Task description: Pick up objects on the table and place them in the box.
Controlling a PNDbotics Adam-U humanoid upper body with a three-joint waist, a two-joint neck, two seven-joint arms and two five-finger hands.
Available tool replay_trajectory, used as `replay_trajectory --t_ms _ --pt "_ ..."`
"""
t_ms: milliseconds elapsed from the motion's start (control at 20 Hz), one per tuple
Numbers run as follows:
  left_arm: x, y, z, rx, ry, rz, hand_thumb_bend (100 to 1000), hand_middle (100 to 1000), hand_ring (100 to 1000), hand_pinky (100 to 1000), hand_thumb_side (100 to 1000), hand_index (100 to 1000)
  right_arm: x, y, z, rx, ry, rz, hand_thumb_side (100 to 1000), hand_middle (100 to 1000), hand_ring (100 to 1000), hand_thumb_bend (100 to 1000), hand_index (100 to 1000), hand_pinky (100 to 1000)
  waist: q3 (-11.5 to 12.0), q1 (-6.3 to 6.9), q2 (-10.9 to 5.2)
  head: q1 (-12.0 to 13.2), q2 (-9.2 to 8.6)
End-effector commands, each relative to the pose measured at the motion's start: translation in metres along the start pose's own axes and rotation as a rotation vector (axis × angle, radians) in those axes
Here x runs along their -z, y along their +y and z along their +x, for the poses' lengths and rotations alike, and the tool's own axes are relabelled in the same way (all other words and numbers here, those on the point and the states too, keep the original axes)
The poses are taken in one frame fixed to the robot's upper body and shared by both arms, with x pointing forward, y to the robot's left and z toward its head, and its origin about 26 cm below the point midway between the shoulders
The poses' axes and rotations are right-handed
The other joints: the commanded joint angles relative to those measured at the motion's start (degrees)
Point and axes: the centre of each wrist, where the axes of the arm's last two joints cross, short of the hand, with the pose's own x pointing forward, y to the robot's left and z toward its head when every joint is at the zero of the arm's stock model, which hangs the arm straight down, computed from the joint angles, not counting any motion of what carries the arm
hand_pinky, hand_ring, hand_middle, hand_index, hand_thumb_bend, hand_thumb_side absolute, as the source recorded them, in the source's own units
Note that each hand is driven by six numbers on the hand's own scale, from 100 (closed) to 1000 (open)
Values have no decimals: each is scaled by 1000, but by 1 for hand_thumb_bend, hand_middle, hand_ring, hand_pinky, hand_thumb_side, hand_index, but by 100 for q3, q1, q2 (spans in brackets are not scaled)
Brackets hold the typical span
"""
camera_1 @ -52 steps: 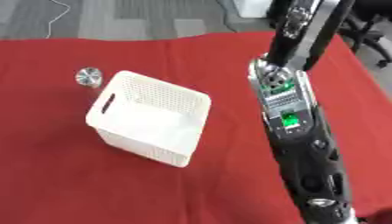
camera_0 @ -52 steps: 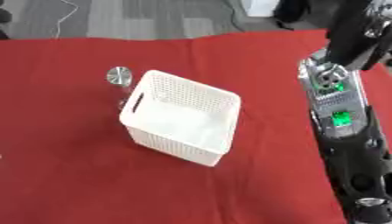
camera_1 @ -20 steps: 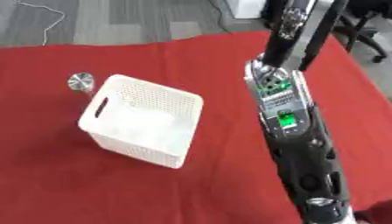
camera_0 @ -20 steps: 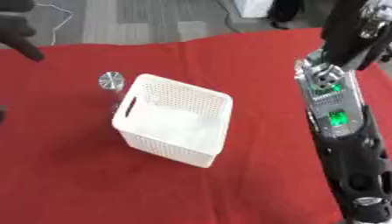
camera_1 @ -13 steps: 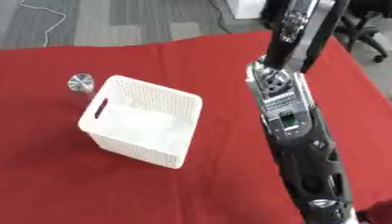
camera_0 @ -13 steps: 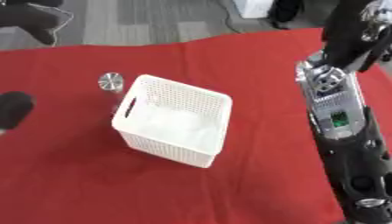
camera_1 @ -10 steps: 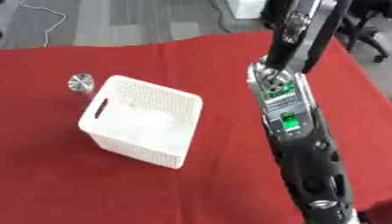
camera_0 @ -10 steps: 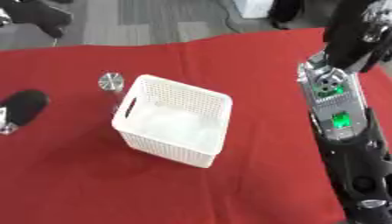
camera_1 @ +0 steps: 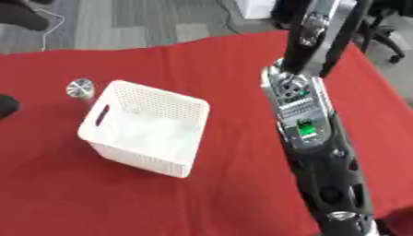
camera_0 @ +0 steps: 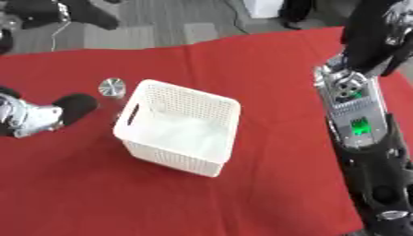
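Reaching toward the first pick, by the look of it: left hand (camera_0: pixel 32 117) enters from the left edge of the left eye view, black and silver, low over the red-covered table (camera_0: pixel 266 69), its dark rounded end near the small silver round object (camera_0: pixel 112 86) and pointing toward it, not touching it. Finger state of this hand: open; its fingers and silver-jointed thumb show, spread wide apart, with nothing visibly held. Silver object: stands on the table just beside the far left corner of the white perforated box (camera_0: pixel 179 126), apart from its wall; shape reads as a short shiny cylinder or lid, no more can be made out. Box: open top, slot handle on its left wall, contents not distinguishable against the white floor. Right arm (camera_1: pixel 310 133): long black and silver limb along the right side, green-lit panel on it, apparently idle; right hand itself seen at the top of the limb in both views. Next move, as judged: bring the left hand over the silver object, close round it, lift clear of the box rim, then release inside.
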Motion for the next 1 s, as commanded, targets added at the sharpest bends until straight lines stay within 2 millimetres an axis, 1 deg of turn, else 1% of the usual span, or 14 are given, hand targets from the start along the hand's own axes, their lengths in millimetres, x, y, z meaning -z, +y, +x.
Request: replay_trajectory --t_ms 50,200,400,650,1000 --pt "3 3 -11 62 11 -89 328 889 786 830 808 879 7 -1 2 80 -97 -90 1000 684 690 100 717 697 -28 32 -72 69 -1" --pt "5 0 -22 114 25 -152 353 885 809 839 800 872 7 0 2 85 -98 -90 1000 684 690 100 717 697 -51 39 -66 68 -1" --pt "4 -5 -38 173 59 -195 344 880 812 839 813 867 8 2 3 92 -100 -92 1000 684 690 100 717 697 -85 49 -55 89 -1" --pt "-2 -18 -57 165 111 -201 326 881 803 836 820 870 9 4 4 103 -101 -98 1000 684 690 100 717 697 -141 55 -31 103 -1" --pt "-8 -32 -74 122 158 -252 316 876 786 829 827 883 9 8 5 122 -102 -108 1000 683 690 100 717 697 -232 58 9 185 -1"
